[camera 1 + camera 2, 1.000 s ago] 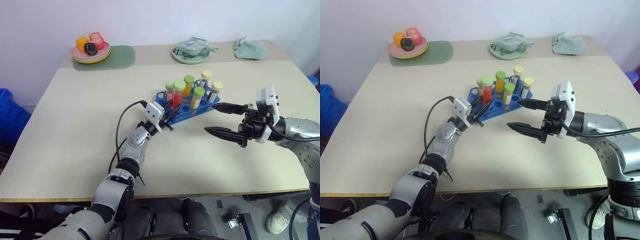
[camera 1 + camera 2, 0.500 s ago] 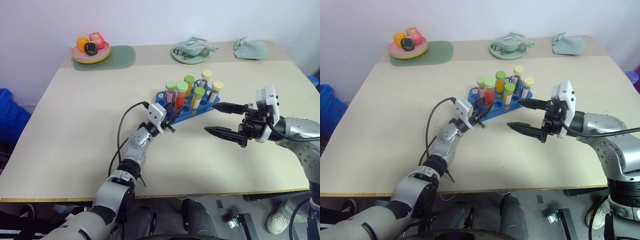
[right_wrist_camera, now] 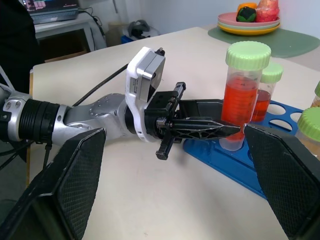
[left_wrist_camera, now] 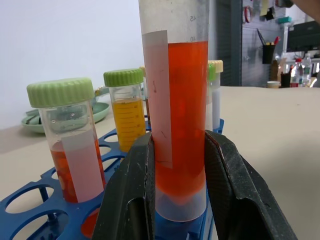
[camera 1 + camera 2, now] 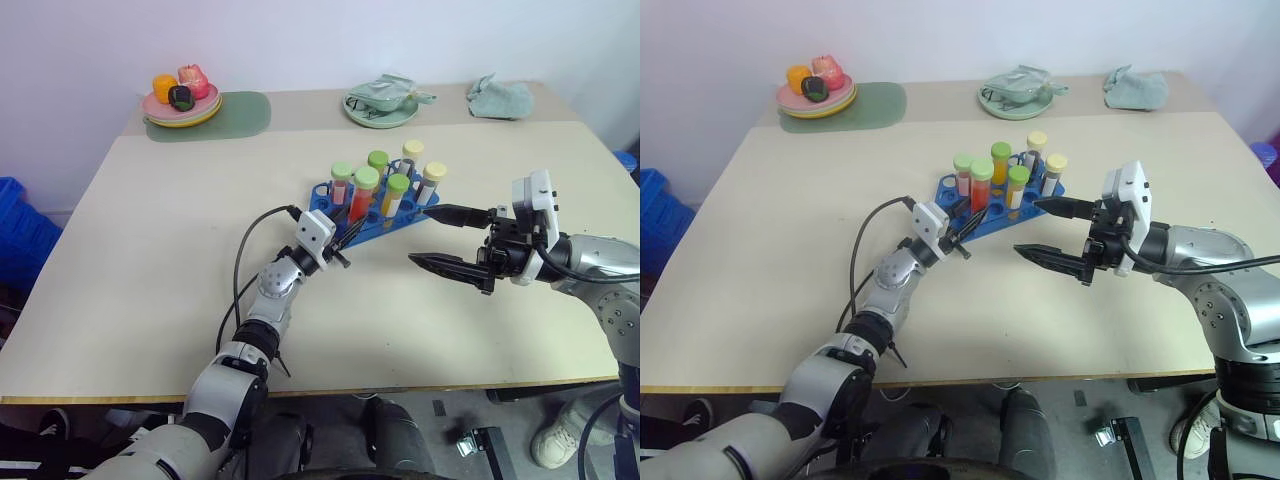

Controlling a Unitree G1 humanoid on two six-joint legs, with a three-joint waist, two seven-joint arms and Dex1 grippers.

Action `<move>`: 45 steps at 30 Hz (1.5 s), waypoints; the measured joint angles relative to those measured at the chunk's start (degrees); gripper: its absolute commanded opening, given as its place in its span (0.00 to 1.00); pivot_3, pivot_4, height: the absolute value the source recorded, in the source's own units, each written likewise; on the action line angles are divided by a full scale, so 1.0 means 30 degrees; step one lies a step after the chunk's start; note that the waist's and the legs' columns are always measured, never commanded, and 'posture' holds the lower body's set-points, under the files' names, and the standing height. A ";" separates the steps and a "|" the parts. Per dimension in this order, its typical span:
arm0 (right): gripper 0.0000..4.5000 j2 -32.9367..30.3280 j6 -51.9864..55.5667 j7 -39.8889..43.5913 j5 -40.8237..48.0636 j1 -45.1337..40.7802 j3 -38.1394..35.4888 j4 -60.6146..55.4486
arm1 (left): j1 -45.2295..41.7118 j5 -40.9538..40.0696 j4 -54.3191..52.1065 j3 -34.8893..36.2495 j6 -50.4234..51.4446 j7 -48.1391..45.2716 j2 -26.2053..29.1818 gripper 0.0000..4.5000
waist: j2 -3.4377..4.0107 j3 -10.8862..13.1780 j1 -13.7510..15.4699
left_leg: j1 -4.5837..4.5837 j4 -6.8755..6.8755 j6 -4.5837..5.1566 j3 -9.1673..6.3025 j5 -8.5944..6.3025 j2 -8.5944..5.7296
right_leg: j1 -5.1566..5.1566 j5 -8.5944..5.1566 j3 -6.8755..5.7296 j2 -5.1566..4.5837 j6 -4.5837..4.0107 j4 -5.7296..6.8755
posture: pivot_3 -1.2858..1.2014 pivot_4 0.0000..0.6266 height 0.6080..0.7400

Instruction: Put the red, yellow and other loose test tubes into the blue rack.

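The blue rack [image 5: 322, 194] stands at the middle of the table with several capped tubes upright in it. My left gripper [image 5: 348, 228] is shut low on the red tube [image 5: 362, 198], which has a green cap and is held upright with its foot above the rack's near side. In the left wrist view the fingers [image 4: 131, 192] clamp the red tube [image 4: 181, 125] from both sides. The yellow tube [image 4: 129, 117] stands in the rack behind it. My right gripper [image 5: 425, 236] hovers open to the right of the rack, holding nothing.
A plate of toy fruit [image 5: 181, 103] on a green mat [image 5: 240, 112] sits at the back left. A green plate with a cloth [image 5: 381, 103] and a loose cloth [image 5: 500, 98] lie at the back right. A blue crate [image 5: 20, 232] stands left of the table.
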 measured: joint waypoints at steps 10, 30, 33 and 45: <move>1.00 0.0001 0.0000 -0.0060 0.0004 0.0000 0.0000 0.0000 | -0.0242 0.0003 0.0019 0.0019 0.0512 0.0142 0.0063 0.17 | 0.0000 0.0000 0.0006 | 0.0000 0.0006 0.0000 -0.0001 0.0000 0.0000 | 0.0005 0.0002 0.0000 0.0000 0.0003 0.0001 | 0.52 0.24 1.00; 1.00 0.0138 -0.0009 -0.0312 0.0005 0.0066 0.0001 -0.0135 | 0.0943 -0.0283 -0.1220 0.0097 0.0888 -0.0264 -0.0111 0.17 | 0.0000 -0.0002 0.0017 | 0.0002 0.0010 0.0001 -0.0001 -0.0001 -0.0001 | 0.0009 0.0002 0.0000 0.0000 0.0004 0.0001 | 0.52 0.24 1.00; 1.00 0.0140 -0.0017 -0.0312 0.0002 0.0066 0.0000 -0.0134 | 0.0943 -0.0404 -0.1257 0.0221 0.1019 -0.0124 -0.0108 0.17 | 0.0000 -0.0002 0.0003 | 0.0003 0.0009 0.0001 -0.0001 0.0000 0.0000 | 0.0008 0.0002 0.0000 0.0000 0.0004 0.0002 | 0.52 0.24 1.00; 1.00 0.0172 -0.0066 -0.0311 -0.0024 0.0062 0.0000 -0.0130 | 0.0323 -0.0370 -0.0465 0.0300 0.0968 -0.0043 -0.0124 0.17 | 0.0000 -0.0002 0.0072 | 0.0002 0.0016 0.0001 -0.0001 -0.0001 -0.0005 | 0.0015 0.0004 0.0000 -0.0002 0.0007 0.0001 | 0.52 0.24 1.00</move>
